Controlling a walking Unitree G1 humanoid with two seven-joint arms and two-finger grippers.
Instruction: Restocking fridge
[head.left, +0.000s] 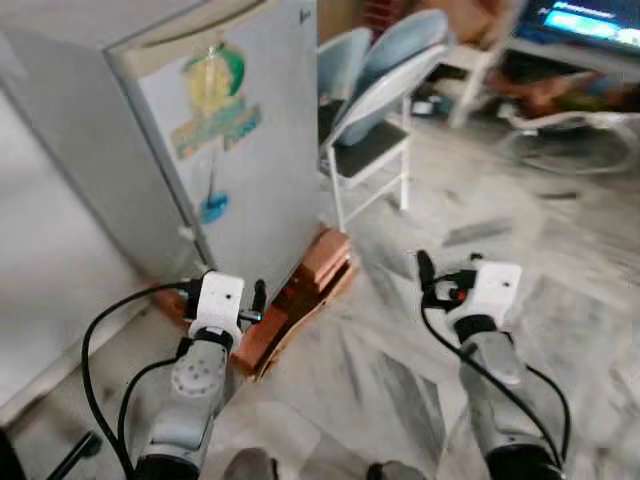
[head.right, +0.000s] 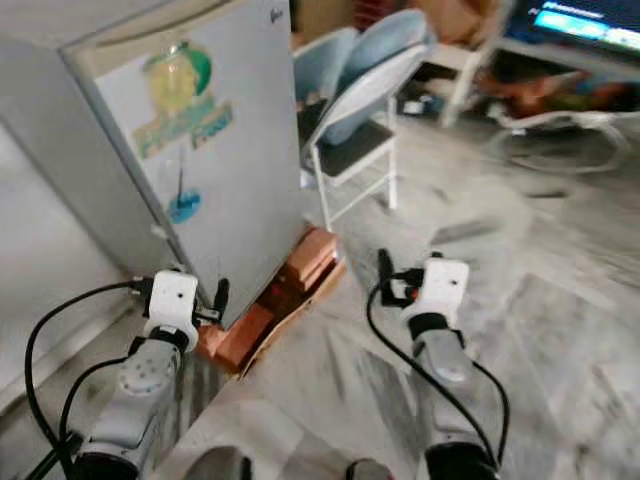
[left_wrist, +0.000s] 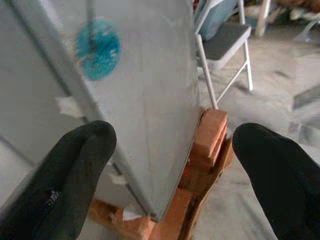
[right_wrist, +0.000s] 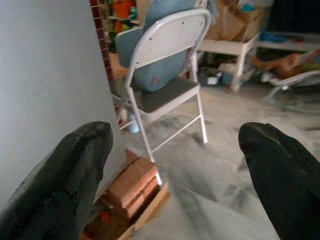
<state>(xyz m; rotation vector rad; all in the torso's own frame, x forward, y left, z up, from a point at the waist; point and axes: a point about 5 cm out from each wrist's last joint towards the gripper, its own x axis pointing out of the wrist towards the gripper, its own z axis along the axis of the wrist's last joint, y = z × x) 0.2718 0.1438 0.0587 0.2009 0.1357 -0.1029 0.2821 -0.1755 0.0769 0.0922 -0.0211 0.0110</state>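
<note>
At left we see the grey fridge (head.left: 250, 150), door closed, standing on bricks (head.left: 310, 290). Our left gripper (left_wrist: 175, 175) is raised before its lower corner, fingers spread wide, empty. A folding chair (head.left: 375, 130) stands just beyond the fridge. Our right gripper (right_wrist: 175, 175) is held forward over the marble floor (head.left: 560, 250), likewise wide open and empty.
</note>
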